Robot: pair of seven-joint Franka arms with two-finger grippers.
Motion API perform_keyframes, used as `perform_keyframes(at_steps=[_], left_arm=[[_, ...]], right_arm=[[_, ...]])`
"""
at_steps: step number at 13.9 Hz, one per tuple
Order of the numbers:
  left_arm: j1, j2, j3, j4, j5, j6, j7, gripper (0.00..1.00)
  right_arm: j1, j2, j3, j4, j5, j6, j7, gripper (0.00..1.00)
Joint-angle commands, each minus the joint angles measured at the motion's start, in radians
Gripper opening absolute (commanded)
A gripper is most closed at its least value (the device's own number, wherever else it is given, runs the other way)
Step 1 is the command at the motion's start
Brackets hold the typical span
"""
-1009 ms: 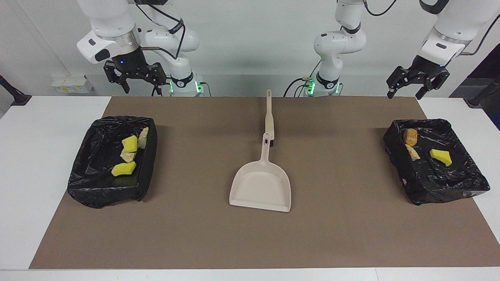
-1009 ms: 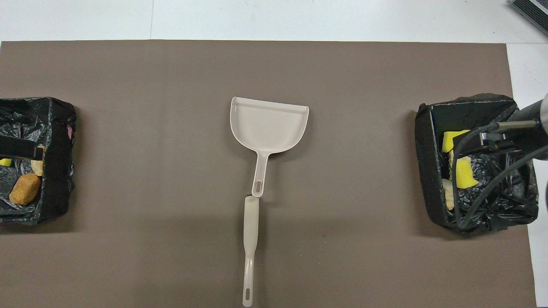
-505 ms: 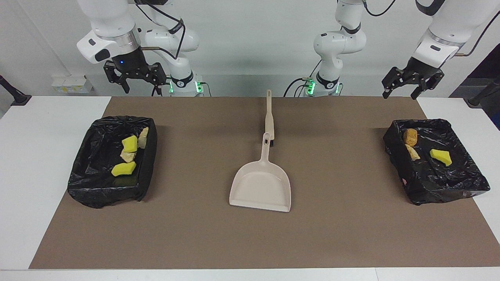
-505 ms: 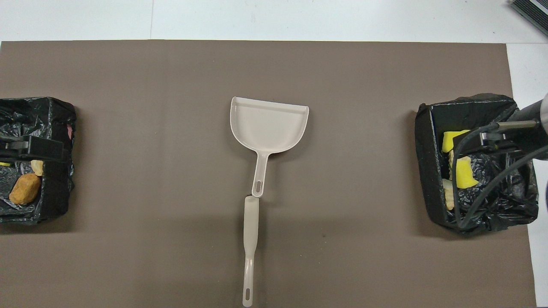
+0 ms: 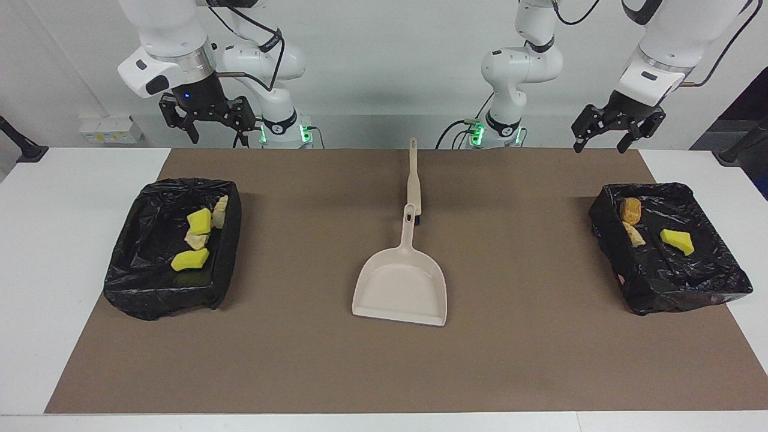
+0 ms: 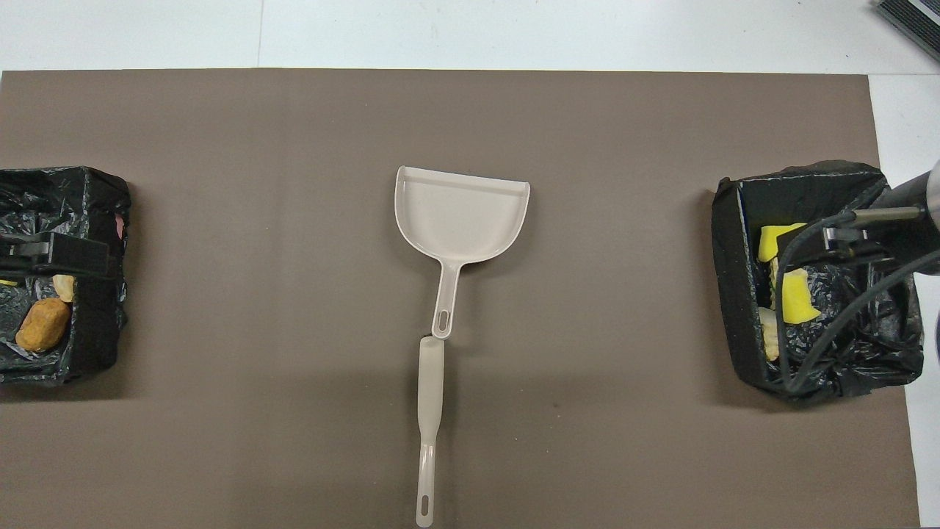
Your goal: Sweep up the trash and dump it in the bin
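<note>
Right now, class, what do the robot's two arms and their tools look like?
Both arms are glossy white, rounded segments with black cables looped along them and green lights at their bases. Each ends in a silver ring and a black two-finger tool: the left tool, the right tool, which shows a small blue light.

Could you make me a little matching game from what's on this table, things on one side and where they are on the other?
Things:
1. dustpan
2. brush
3. orange lump
4. four scraps

Places:
A. in the bin at the left arm's end
B. mid-mat, pan end away from the robots
C. in the bin at the right arm's end
D. mid-mat, nearer the robots than the dustpan

Pairs: 1-B, 2-D, 3-A, 4-C
</note>
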Motion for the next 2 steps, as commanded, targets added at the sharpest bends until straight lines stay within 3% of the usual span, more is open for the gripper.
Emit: perform_keyframes(at_steps=[1, 2], left_arm=[[-0.007, -0.008, 0.002, -0.015, 0.018, 0.014, -0.016, 1.0], [-0.007, -0.01, 0.002, -0.015, 0.016, 0.014, -0.016, 1.0]], right_arm=[[-0.017, -0.002, 0.005, 0.008, 0.017, -0.016, -0.029, 1.0], [-0.017, -0.002, 0.005, 0.008, 0.016, -0.014, -0.028, 1.0]])
